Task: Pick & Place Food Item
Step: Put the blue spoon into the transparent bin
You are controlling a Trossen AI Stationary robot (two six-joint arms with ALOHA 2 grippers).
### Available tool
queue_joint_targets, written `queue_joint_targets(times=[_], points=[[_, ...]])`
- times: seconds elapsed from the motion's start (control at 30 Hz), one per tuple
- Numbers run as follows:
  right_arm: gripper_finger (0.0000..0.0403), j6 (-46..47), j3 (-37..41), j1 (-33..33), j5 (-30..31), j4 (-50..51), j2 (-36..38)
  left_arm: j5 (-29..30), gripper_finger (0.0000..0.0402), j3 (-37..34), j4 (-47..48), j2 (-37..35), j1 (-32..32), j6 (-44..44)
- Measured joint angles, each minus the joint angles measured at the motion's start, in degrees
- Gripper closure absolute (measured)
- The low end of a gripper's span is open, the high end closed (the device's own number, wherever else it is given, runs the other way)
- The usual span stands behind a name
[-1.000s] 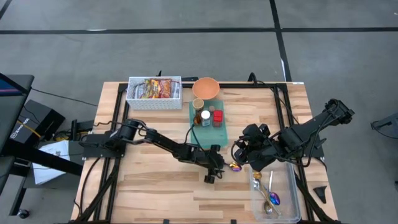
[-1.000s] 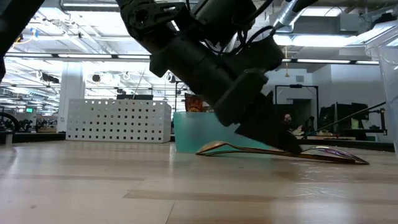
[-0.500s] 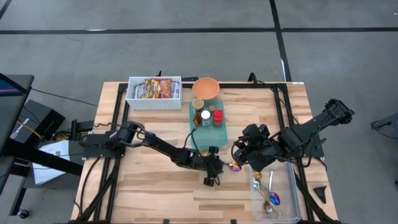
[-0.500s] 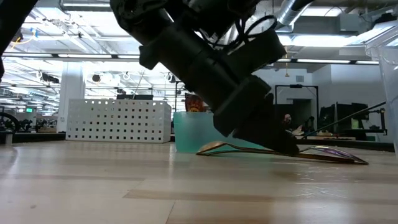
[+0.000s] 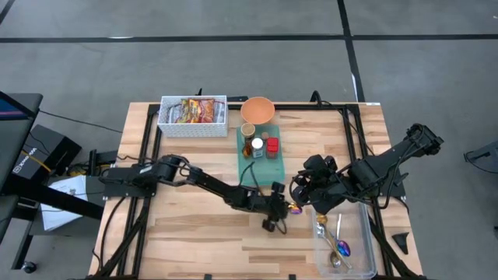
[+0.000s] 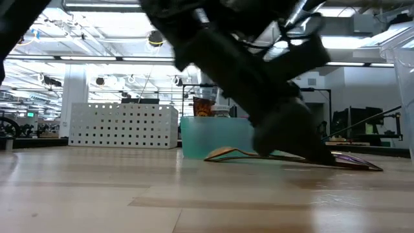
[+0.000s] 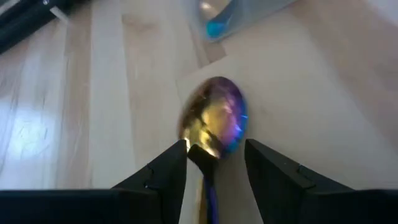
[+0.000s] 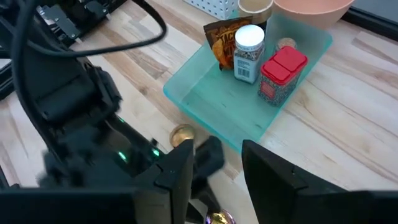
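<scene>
An iridescent gold-and-purple spoon [image 7: 214, 121] lies flat on the wooden table [image 5: 194, 233], left of a clear bin; in the low view its bowl [image 6: 359, 163] points toward the table's right edge. My left gripper [image 7: 214, 152] reaches low across the table [image 5: 285, 211], slanting down. It is open, with one finger on each side of the spoon's neck. My right gripper [image 8: 217, 152] hangs open and empty above the table [image 5: 305, 190], just beyond the spoon. Food items stand in a teal tray [image 5: 272, 165]. My left gripper stands astride the spoon's neck [image 7: 200, 155], just behind the bowl. The neck lies close against one fingertip [image 7: 177, 155], and I cannot tell whether they touch. The fingers lie along the spoon, which rests flat on the table.
The teal tray holds a snack bag, a jar [image 8: 249, 53] and a red tin [image 8: 281, 71]. Behind it are an orange bowl [image 5: 257, 110] and a white basket of snack bags [image 5: 193, 115]. The clear bin [image 5: 359, 233] with more spoons stands at the near right.
My left gripper has gone toward the table's right edge, along the spoon's handle toward its bowl, and has rolled at the wrist. The spoon has stayed where it lay. My right arm has kept still.
</scene>
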State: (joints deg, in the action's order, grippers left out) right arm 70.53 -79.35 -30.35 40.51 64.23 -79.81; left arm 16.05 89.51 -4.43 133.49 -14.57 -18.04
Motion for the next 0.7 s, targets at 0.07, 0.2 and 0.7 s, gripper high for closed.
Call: queue_joint_targets(times=[0.07, 0.2, 0.7], points=[[0.0269, 0.2, 0.0, 0.0, 0.0, 0.0, 0.0, 0.5, 0.0247, 4.6, 4.4, 2.3, 0.2, 0.0], [0.0269, 1.0, 0.0, -0.4, 0.0, 0.0, 0.0, 1.1, 0.0247, 9.0, 10.5, 4.2, 0.1, 1.1], [0.0269, 1.0, 0.0, -1.2, -0.2, 0.0, 0.0, -0.3, 0.0272, 8.9, 14.1, 4.2, -1.8, 11.5]])
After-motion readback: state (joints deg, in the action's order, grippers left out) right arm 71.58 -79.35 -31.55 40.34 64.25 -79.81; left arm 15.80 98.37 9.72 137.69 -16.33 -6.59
